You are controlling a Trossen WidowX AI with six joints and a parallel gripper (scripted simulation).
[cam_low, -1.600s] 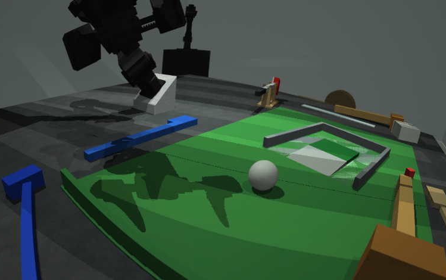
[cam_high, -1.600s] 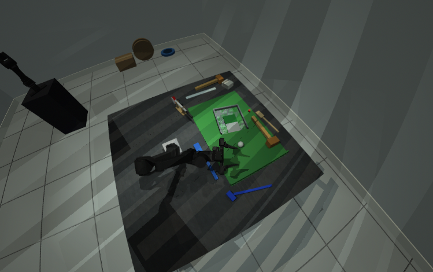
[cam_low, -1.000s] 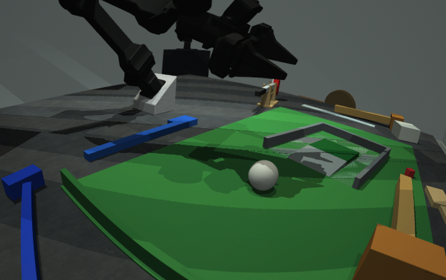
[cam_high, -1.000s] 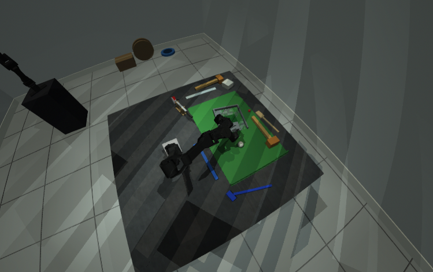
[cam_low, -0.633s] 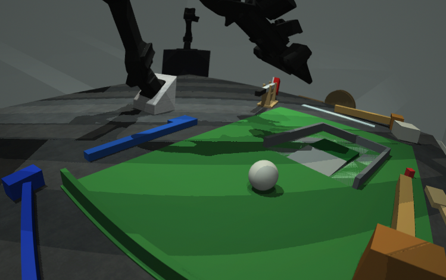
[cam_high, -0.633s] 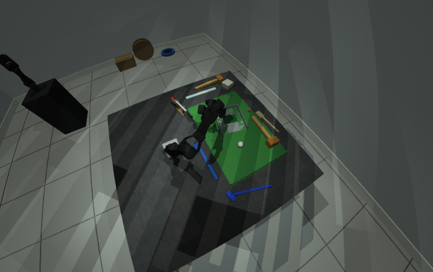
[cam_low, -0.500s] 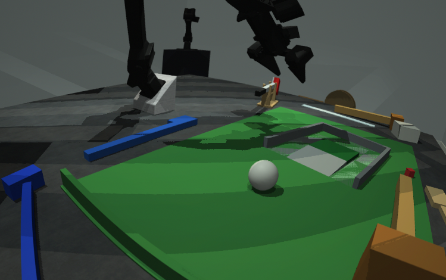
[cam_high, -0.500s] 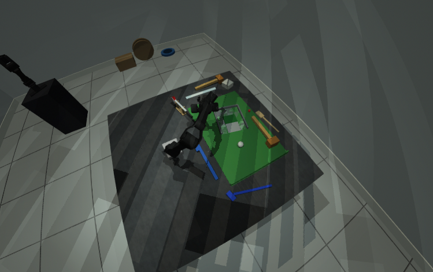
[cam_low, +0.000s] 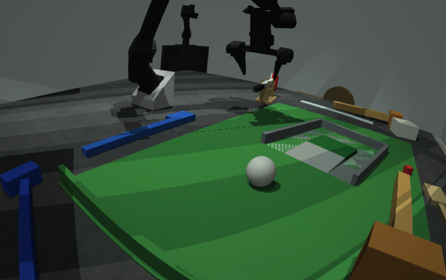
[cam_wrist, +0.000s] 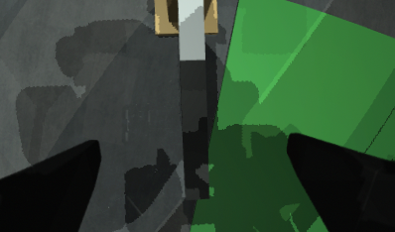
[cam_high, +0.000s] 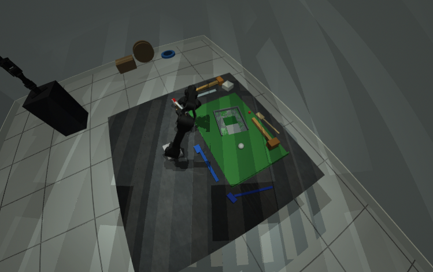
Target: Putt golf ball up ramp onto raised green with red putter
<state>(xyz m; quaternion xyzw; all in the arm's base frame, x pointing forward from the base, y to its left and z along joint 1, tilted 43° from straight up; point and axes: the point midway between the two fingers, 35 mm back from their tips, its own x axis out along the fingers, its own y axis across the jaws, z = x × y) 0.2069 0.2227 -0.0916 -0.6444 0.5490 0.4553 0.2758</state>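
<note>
The red putter (cam_high: 177, 105) (cam_low: 275, 83) (cam_wrist: 192, 37), with a red head, white shaft and black grip, lies across a small wooden stand (cam_low: 266, 100) (cam_wrist: 166, 20). My gripper (cam_low: 259, 74) (cam_wrist: 197, 146) is open and empty, pointing down above the putter. In the wrist view the black grip runs between the spread fingers, below them. The white golf ball (cam_high: 240, 146) (cam_low: 261, 171) sits on the green mat (cam_high: 233, 172) (cam_low: 196, 194). The pale ramp (cam_high: 234, 129) (cam_low: 313, 155) leads to the raised green (cam_high: 229, 120) (cam_low: 334, 147), inside a grey three-sided wall (cam_high: 215, 121) (cam_low: 292, 129).
Blue clubs (cam_high: 207, 164) (cam_low: 141, 131) lie near the arm base and beyond the mat's low-walled end. An orange-headed mallet (cam_high: 273, 143) (cam_low: 401, 250) and a pale mallet (cam_high: 270, 124) (cam_low: 436, 195) lie along the far side. A white block (cam_high: 227, 85) (cam_low: 404, 128) is beyond the wall.
</note>
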